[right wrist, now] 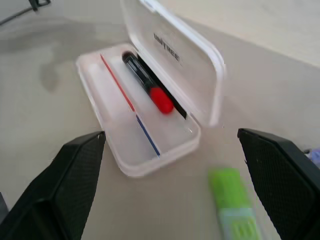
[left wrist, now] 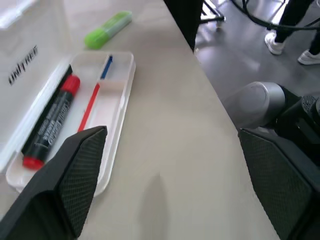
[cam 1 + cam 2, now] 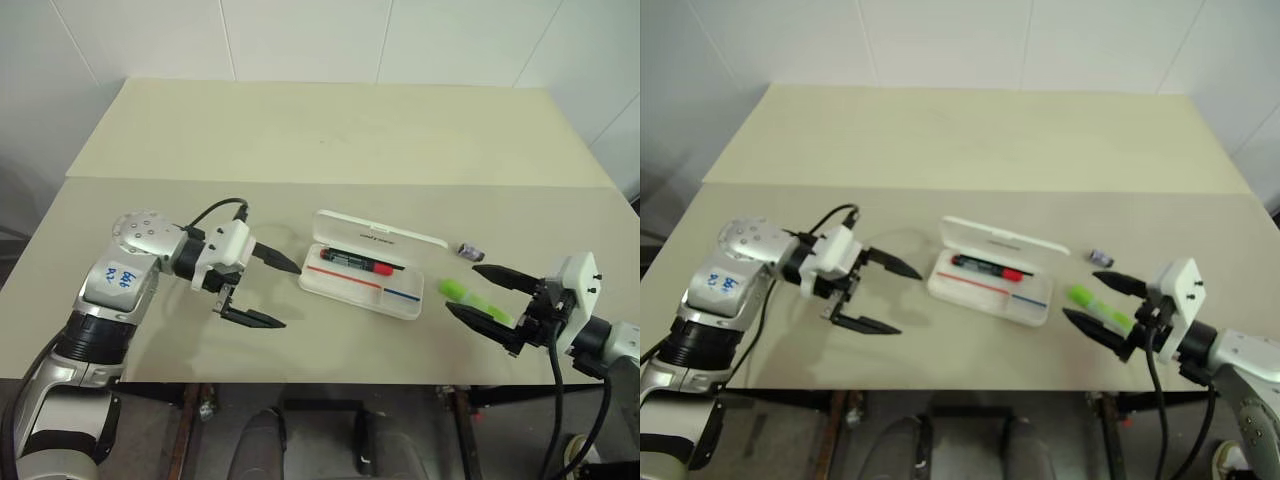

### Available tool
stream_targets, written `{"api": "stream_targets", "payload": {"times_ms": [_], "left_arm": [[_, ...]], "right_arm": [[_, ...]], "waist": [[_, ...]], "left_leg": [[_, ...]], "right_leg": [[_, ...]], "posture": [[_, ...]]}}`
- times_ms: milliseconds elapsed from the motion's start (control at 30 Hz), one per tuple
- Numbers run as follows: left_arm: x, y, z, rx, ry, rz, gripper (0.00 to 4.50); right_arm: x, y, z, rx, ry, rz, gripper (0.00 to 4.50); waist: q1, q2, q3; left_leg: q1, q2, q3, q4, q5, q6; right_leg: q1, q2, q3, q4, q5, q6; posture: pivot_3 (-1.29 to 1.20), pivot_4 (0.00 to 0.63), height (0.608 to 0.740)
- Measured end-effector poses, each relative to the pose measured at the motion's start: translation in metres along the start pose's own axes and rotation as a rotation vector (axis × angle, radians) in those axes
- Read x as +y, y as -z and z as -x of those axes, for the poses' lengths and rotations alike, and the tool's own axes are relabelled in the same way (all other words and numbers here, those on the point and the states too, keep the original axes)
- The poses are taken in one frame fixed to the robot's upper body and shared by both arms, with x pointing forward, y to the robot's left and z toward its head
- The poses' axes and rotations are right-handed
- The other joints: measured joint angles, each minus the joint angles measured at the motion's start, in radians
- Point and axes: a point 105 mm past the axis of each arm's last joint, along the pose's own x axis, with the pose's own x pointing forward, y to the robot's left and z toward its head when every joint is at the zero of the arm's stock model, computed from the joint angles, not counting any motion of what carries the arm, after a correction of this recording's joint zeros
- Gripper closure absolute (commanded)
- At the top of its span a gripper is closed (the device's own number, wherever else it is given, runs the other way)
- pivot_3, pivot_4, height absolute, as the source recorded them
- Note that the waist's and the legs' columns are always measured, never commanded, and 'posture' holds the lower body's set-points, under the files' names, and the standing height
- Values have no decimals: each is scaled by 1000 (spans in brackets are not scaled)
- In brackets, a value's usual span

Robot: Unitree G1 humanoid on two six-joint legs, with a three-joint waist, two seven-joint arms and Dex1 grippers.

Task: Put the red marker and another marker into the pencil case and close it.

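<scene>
Landmark: the pencil case is lying open near the middle of the beige counter, its white lid tipping up along the far side.
Left claw: the left claw is hovering over the counter to the left of the pencil case, clear of it, with its two black fingers standing wide apart and gripping nothing.
Red marker: the red marker is lying flat inside the pencil case, along the far wall next to the lid, with its red cap pointing toward the right end of the case.
Case interior: a thin red line and a thin blue line are running lengthwise along the tray, on the near side of the red marker.
Green marker: another marker, lime green, is lying on the counter just to the right of the pencil case, outside it, partly hiding behind the lower finger of the right claw.
Small stub: a tiny dark grey stub is resting on the counter to the right of the pencil case, beyond the green marker.
Right claw: the right claw is hanging to the right of the pencil case, its fingers spreading wide on either side of the green marker and clamping nothing.
</scene>
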Motion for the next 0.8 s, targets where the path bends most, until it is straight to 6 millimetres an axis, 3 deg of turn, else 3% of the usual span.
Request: {"api": "stream_targets", "payload": {"times_ms": [467, 733, 800], "left_arm": [[11, -18, -7, -85, -5, -77, 25], [13, -19, -10, -108, -4, -82, 25], [14, -19, -10, -109, -7, -81, 0]], "right_arm": [[-54, 55, 6, 149, 52, -53, 0], [-58, 73, -2, 195, -4, -59, 0], [-58, 73, -3, 197, -19, -46, 658]], "waist": [[-23, 1, 0], [-26, 1, 0], [-27, 1, 0]], "left_leg": [[0, 0, 1, -1, 2, 2], [1, 0, 1, -1, 2, 2], [1, 0, 1, -1, 2, 2]], "right_leg": [[3, 1, 1, -9, 6, 1], [3, 1, 2, -7, 7, 4], [3, 1, 2, -7, 7, 4]], "posture": [[0, 150, 740], [0, 150, 740], [0, 150, 740]]}}
